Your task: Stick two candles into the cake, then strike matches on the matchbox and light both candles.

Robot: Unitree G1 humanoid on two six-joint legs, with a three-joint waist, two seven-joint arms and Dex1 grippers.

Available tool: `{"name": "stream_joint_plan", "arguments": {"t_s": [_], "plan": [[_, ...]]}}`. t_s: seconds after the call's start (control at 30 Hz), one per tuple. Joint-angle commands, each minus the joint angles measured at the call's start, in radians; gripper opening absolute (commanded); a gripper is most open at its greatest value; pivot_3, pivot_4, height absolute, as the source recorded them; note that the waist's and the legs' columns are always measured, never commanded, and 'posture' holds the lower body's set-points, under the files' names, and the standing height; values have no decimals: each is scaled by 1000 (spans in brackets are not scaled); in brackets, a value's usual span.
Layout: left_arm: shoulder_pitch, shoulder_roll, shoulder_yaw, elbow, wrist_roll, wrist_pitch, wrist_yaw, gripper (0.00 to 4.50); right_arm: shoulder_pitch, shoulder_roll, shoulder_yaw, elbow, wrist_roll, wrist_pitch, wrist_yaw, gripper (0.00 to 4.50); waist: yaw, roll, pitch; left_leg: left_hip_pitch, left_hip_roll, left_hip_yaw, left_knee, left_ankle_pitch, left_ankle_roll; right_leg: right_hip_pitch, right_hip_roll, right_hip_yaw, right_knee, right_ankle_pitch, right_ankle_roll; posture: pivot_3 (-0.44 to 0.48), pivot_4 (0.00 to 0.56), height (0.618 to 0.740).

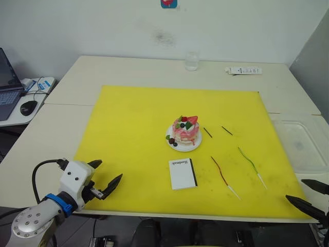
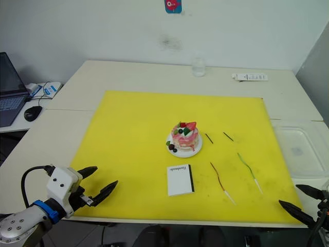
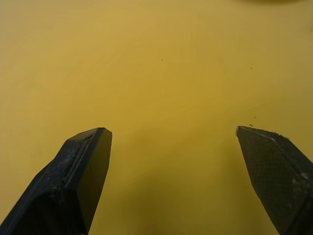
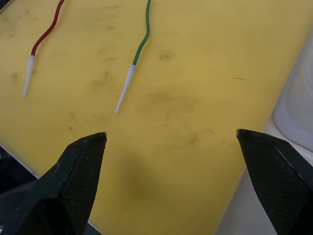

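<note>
Candles, green (image 1: 250, 163) and dark red (image 1: 221, 173), look light, thin and brittle; pinch mid-shaft, gently. Right tool (image 1: 306, 196) and left tool (image 1: 104, 178) both gape wide, empty.

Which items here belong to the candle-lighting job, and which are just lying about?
Job items: cake, red candle, green candle, two matches, matchbox.

Lying about: glass, tube, clear tray, laptop, mouse.
</note>
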Motion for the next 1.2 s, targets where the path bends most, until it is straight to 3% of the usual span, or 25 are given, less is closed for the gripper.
{"name": "stream_joint_plan", "arguments": {"t_s": [0.03,0.67,0.87,1.07,1.2], "plan": [[-8,8,14,-13,-3,9,13,4500,-8,-9,-20,-8,2,-8,4,4457,0,0,0,0,0,0,0,0,0,0,0,0,0,0,0,0,150,740],[-33,7,22,-47,-107,81,11,4500,-18,-20,-23,-14,2,8,3,4457,0,0,0,1,0,0,1,0,0,1,0,0,2,0,0,0,150,740],[-60,44,0,-68,-150,64,-54,4500,-17,-30,-26,-75,32,34,9,4457,0,0,0,1,0,0,1,0,0,1,0,0,2,0,0,0,150,740],[-215,132,-75,-74,-249,28,-224,4500,-69,-75,-13,-190,112,149,-15,4457,3,1,-1,3,0,0,2,1,0,1,1,0,4,0,0,0,150,740],[-425,179,-204,-70,-311,40,-328,4500,-117,-95,20,-265,135,222,-78,4457,8,1,-1,3,0,0,2,1,0,2,2,1,4,1,0,0,150,740]]}}
